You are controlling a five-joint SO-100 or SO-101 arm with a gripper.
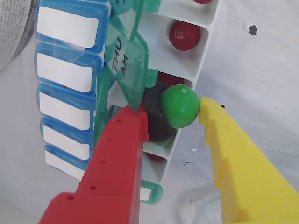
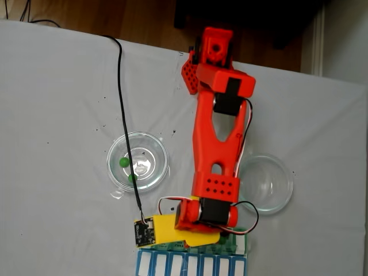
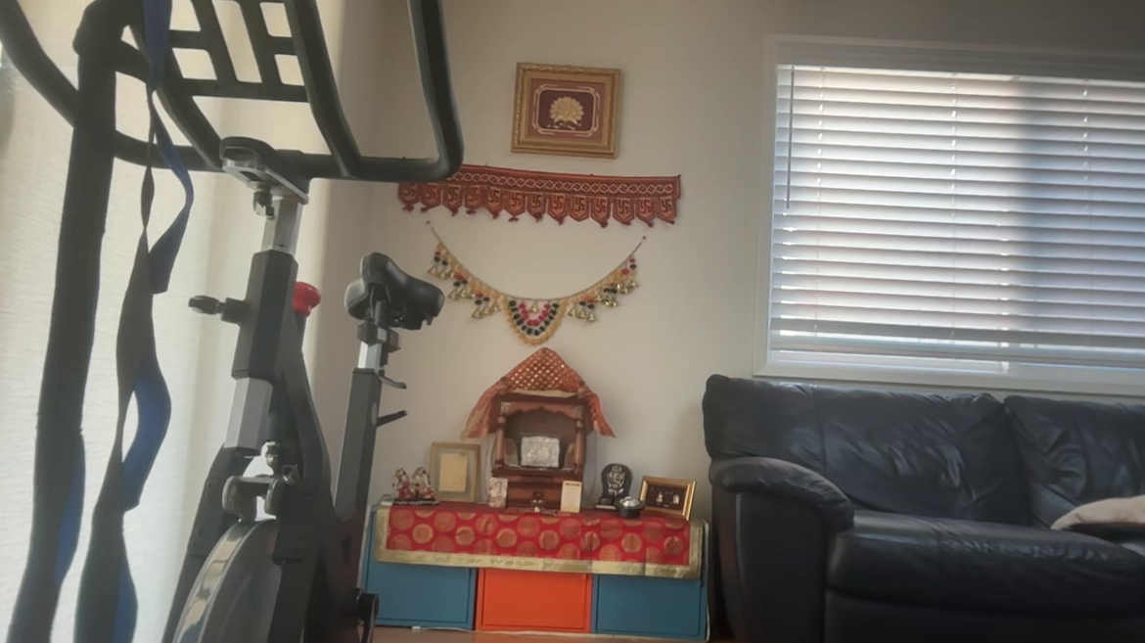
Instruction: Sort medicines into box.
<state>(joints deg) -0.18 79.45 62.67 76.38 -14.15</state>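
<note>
Your hand [image 1: 174,114] closed on a green ball [image 1: 180,106], black pad to yellow finger, over the box [image 1: 187,60], red ball [image 1: 184,34] in the far compartment.

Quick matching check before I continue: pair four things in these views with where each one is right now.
Things:
1. green ball
2. red ball
3. left dish
4. right dish

Places or states:
A. lying in an open organizer compartment
B. holding two green balls
C. held between the end effector fingers
D. nothing visible inside

Pairs: 1-C, 2-A, 3-B, 4-D
</note>
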